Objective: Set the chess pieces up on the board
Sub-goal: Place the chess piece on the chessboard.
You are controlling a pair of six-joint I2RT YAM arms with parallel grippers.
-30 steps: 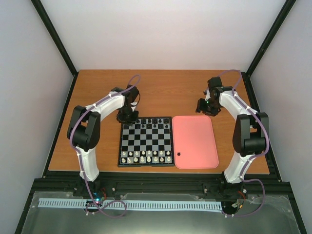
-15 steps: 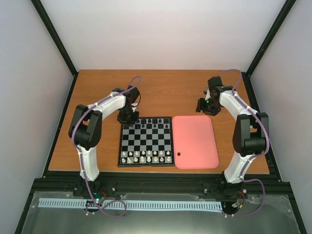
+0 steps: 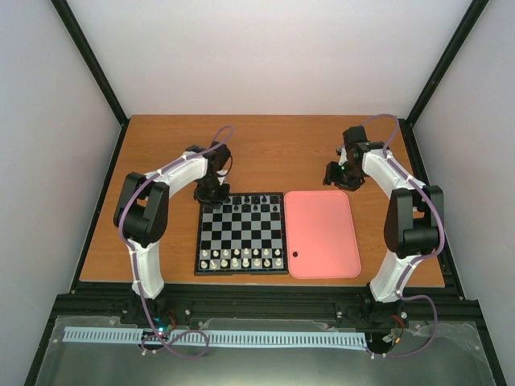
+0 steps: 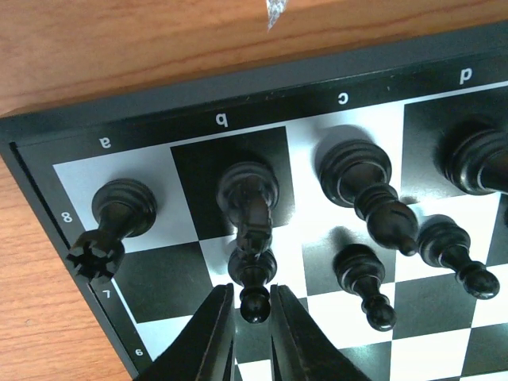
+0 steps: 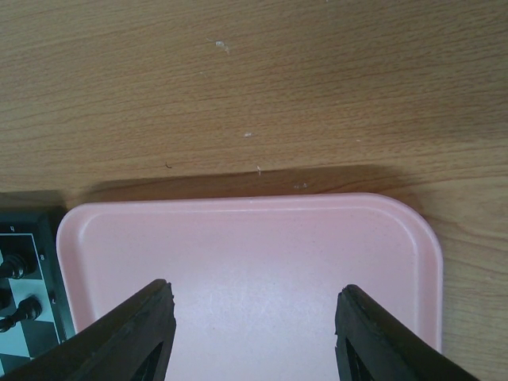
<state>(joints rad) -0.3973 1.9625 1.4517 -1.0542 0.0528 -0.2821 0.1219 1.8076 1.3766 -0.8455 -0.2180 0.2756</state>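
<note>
Black chess pieces (image 3: 256,208) are standing on the two far rows of the board (image 3: 241,232), which is lying on a wooden table (image 3: 273,153) between the two arms. White pieces (image 3: 241,257) are filling the two near rows. A pink tray (image 3: 322,233) is lying just right of the board, side by side with it.

The left gripper (image 3: 211,193) is hanging over the board's far left corner. In the left wrist view, its two dark fingers (image 4: 213,329) are sitting very close together on either side of the round head of a black pawn (image 4: 254,278), which is standing upright in the second row from the far edge. Whether the fingers are actually pressing on the pawn or just flanking it is not possible to tell (any gaps are hair-thin). Just beyond that pawn, a knight (image 4: 250,198) is occupying the b square of the back row, with a rook (image 4: 119,210) on the corner square to one side and a bishop (image 4: 365,182) on the other.

The right gripper (image 3: 338,175) is hovering above the far edge of the tray, well apart from the board. Its fingers (image 5: 135,337) are spread wide, with nothing between them but bare pink tray below.
</note>
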